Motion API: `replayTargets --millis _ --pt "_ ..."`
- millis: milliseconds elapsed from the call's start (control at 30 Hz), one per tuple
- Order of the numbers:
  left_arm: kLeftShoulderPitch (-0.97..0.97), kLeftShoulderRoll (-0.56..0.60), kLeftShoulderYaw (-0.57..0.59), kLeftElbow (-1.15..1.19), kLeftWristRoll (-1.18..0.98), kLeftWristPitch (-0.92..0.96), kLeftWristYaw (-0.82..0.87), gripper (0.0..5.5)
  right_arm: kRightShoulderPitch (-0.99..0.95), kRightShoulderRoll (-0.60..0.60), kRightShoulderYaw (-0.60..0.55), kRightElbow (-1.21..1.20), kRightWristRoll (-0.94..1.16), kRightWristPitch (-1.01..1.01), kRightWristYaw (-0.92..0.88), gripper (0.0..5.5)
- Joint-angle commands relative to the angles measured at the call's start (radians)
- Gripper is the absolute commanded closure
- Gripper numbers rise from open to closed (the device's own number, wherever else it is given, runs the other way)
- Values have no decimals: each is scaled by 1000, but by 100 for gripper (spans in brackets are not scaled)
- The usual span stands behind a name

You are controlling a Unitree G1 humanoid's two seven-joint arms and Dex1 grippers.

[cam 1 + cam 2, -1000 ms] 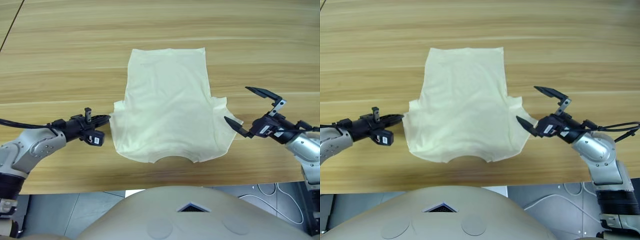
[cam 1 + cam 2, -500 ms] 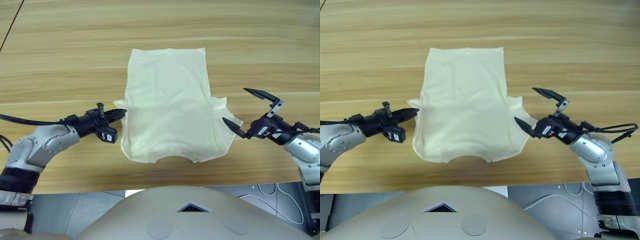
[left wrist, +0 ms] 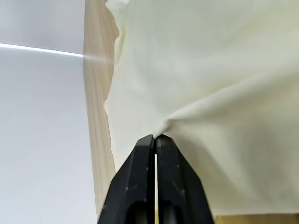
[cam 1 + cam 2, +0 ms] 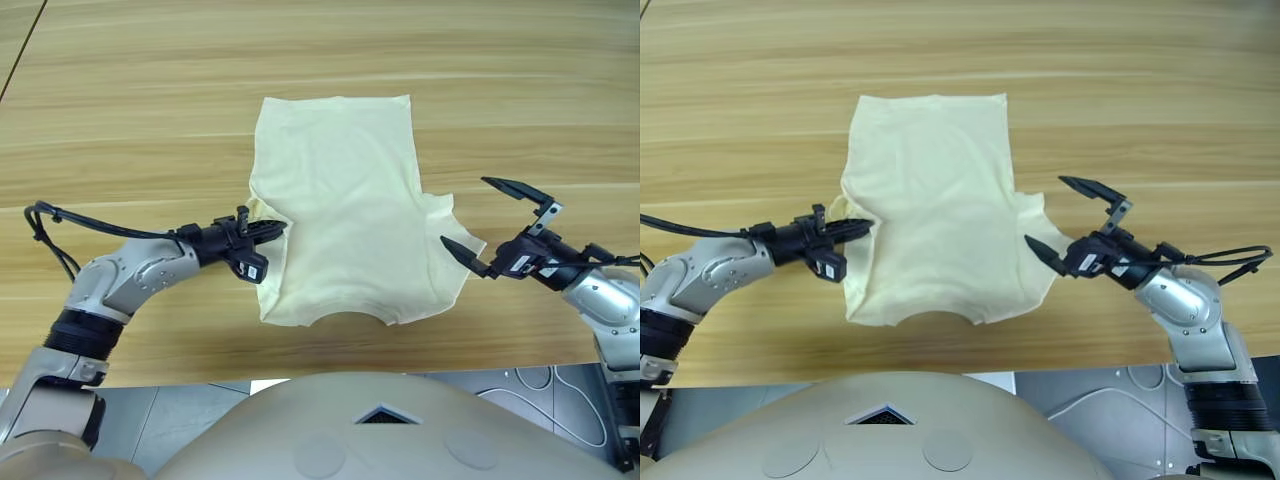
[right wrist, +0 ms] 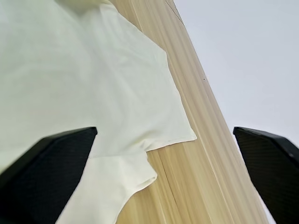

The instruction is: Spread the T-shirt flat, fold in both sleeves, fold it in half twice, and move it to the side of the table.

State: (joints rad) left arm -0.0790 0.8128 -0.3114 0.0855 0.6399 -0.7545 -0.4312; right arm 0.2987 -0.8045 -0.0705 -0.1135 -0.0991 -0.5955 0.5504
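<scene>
A pale yellow T-shirt (image 4: 345, 170) lies on the wooden table (image 4: 130, 110), hem far from me and neckline (image 4: 345, 318) near the front edge. My left gripper (image 4: 278, 224) is shut on the shirt's left sleeve and holds it over the shirt body, so the left side is folded inward. In the left wrist view its fingers (image 3: 140, 158) pinch a bunched fold of cloth (image 3: 196, 107). My right gripper (image 4: 463, 210) stands wide open around the right sleeve (image 4: 452, 240), which lies flat. The right wrist view shows that sleeve's edge (image 5: 163, 130) between the spread fingers.
Bare wood stretches far beyond the shirt and to both sides. The table's front edge (image 4: 200, 370) runs just below the neckline. A black cable (image 4: 50, 225) loops off my left arm over the table.
My left gripper has moved right with the left sleeve, drawing it from beside the shirt onto the body. The right gripper has crept slightly toward the shirt, still open.
</scene>
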Motion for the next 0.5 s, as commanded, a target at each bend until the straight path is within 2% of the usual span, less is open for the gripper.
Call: replayTargets --millis 33,500 --pt "-21 2 -26 25 -5 12 -39 549 3 0 -5 -12 0 2 10 10" --pt "-17 -41 -55 -1 -123 -7 -82 342 -1 -3 -13 -9 12 10 12 10"
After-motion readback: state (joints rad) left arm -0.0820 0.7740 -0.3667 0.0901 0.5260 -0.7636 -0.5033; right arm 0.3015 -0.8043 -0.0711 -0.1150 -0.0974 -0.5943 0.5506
